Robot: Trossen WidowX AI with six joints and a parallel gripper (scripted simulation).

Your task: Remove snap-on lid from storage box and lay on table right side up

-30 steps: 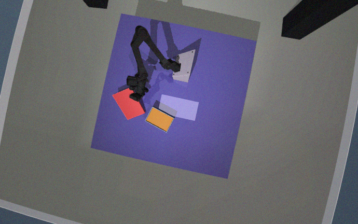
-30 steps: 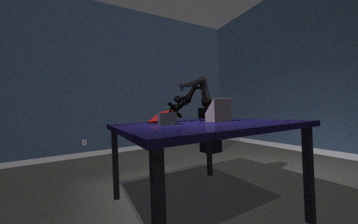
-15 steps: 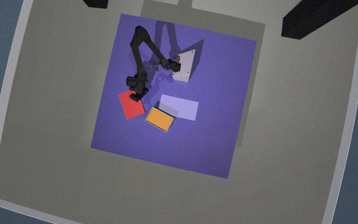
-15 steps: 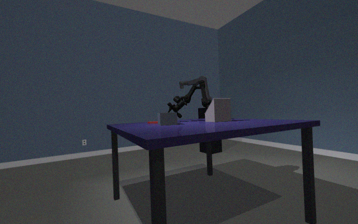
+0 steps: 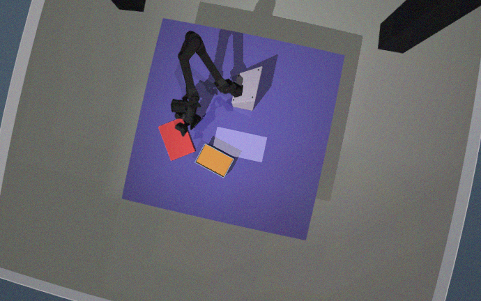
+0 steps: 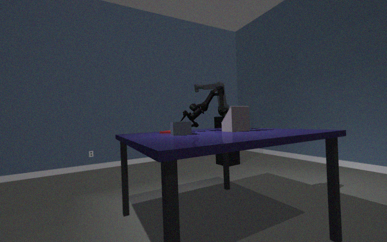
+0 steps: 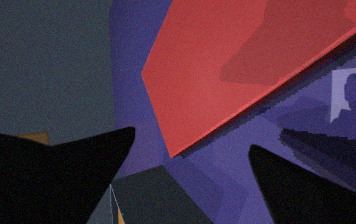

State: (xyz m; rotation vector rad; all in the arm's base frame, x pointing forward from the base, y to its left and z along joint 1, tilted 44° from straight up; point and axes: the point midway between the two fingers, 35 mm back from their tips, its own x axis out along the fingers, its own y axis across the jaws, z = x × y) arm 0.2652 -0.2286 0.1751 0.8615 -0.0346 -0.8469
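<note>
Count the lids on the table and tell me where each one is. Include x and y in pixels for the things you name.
1. The red lid point(image 5: 176, 143) point(image 6: 164, 132) point(image 7: 210, 65) lies flat on the table point(image 5: 277, 198) point(image 6: 217, 142) point(image 7: 140, 115), beside the open box point(image 5: 215, 161) point(image 6: 180, 128) and partly under the hand point(image 5: 187, 129) point(image 6: 188, 121) point(image 7: 192, 141) in the top view.

Red lid point(image 7: 215, 55) seen toward one o'clock, gripper's black fingers spread wide at eight and four o'clock, nothing held between.

Plain room; blue walls point(image 6: 119, 74), outlet point(image 6: 91, 153), 1 robot table point(image 6: 228, 142).
</note>
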